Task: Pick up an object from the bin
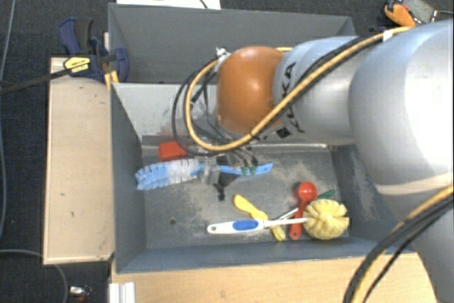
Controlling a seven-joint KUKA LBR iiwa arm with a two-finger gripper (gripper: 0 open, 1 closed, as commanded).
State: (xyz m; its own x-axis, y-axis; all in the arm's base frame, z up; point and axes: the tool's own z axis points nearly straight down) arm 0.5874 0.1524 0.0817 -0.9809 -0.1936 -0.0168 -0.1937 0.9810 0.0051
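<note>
While dark carpeted floor (42, 152) surrounds everything, the silver arm (369, 96) takes up most of the view's right side, with its round orange cover (245, 92) and looped black and yellow cables (190, 117) hanging over the grey metal bin (234, 32). The bin's bottom is scuffed and dusty.

One bottle brush (167, 174) with blue and white bristles lies across the bin's middle and serves as the marker for the rest. The pincer (221, 184) sits just at this brush's right end, below the orange cover, above a blue strip (252, 169) that may be the brush's handle. I cannot tell whether the pincer is open, closed or gripping anything.

Counted, the bin holds two brushes: the bottle brush, and one white-handled brush (241, 226) with a blue grip, lying nearer the front wall. Well to the bottle brush's right sits one yellow scrubber ball (328, 218), and just above it one red spoon (305, 194). Between the ball and the bottle brush lies one yellow strip (248, 206). One small orange block (170, 150) lies just behind the bottle brush.
</note>
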